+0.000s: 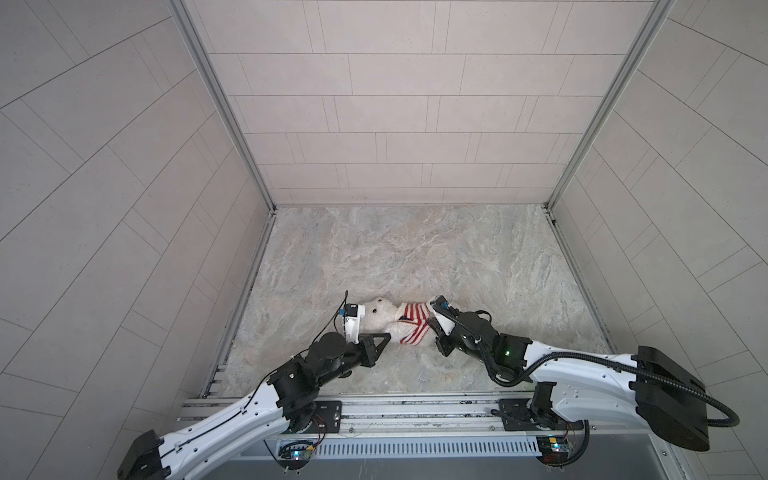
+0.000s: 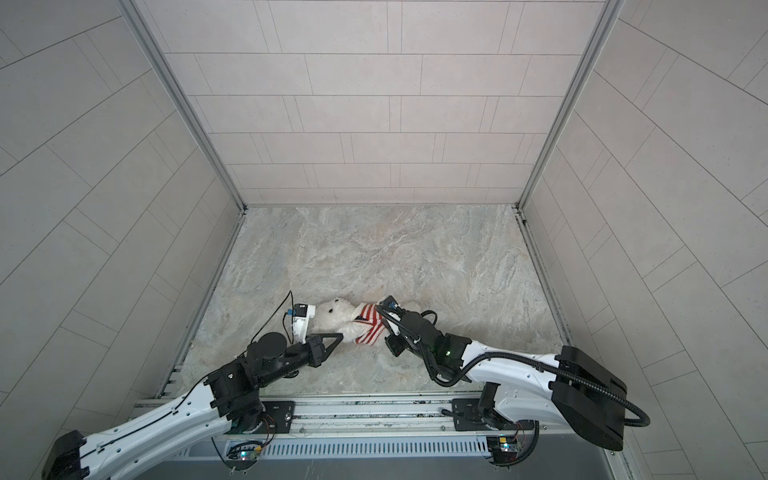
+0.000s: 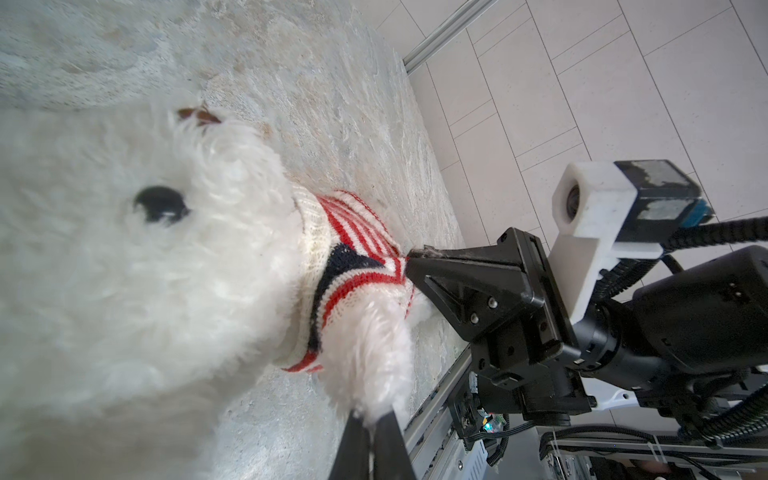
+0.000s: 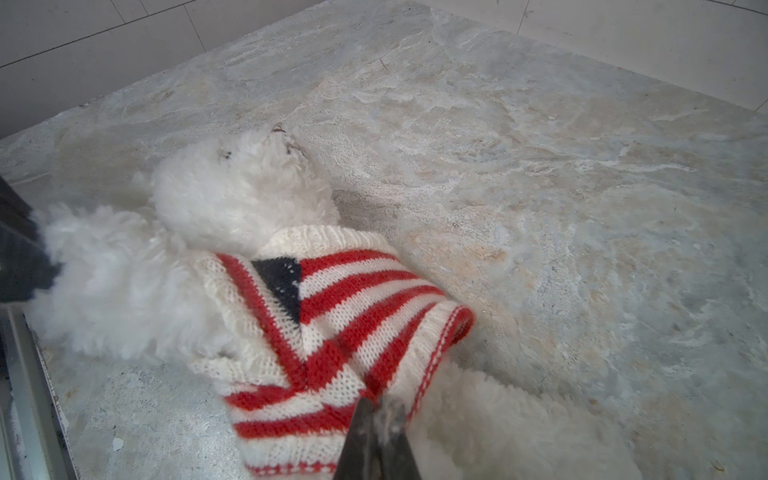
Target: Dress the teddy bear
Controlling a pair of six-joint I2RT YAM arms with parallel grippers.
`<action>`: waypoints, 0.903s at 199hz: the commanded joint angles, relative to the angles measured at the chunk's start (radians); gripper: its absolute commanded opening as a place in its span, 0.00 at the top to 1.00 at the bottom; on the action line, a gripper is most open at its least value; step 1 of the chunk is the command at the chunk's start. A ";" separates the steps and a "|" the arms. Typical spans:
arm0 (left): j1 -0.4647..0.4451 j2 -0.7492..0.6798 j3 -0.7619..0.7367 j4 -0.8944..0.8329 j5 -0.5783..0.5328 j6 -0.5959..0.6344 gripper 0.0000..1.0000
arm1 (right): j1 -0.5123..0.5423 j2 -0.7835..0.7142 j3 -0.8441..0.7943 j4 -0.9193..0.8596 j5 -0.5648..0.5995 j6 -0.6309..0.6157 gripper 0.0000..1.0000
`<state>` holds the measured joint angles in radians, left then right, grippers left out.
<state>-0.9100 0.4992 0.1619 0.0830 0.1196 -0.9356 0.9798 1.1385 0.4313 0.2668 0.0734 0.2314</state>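
Observation:
The white fluffy teddy bear (image 1: 380, 313) (image 2: 334, 313) lies on the marble tabletop, head toward the left. A red-and-white striped knit sweater (image 1: 413, 320) (image 2: 368, 322) with a navy patch covers its torso. My left gripper (image 1: 388, 336) (image 3: 376, 419) is shut on the fur at the end of the bear's near arm (image 3: 374, 353). My right gripper (image 1: 431, 327) (image 4: 382, 401) is shut on the sweater (image 4: 332, 311) at its lower edge, beside a bare furry leg (image 4: 498, 415). In the right wrist view the bear's head (image 4: 237, 187) lies beyond the sweater.
The marble tabletop (image 1: 415, 249) stretches back to tiled walls (image 1: 395, 104) on three sides. A metal rail (image 1: 415, 409) runs along the front edge, just behind both arms. Aluminium corner posts (image 1: 266, 195) stand at the back corners.

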 commanded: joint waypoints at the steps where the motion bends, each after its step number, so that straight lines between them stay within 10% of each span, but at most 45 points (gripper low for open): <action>1: 0.010 0.011 -0.003 0.047 -0.003 0.000 1.00 | 0.005 -0.016 -0.029 0.050 -0.056 -0.054 0.95; 82: 0.011 0.044 0.013 0.088 0.024 0.008 1.00 | 0.091 -0.149 -0.034 0.066 -0.138 -0.191 0.57; 180: 0.010 0.079 0.005 0.178 0.028 0.003 1.00 | 0.100 0.087 0.060 0.084 -0.074 -0.193 0.72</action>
<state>-0.9054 0.5774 0.1619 0.2012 0.1493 -0.9356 1.0737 1.2095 0.4728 0.3443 -0.0402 0.0456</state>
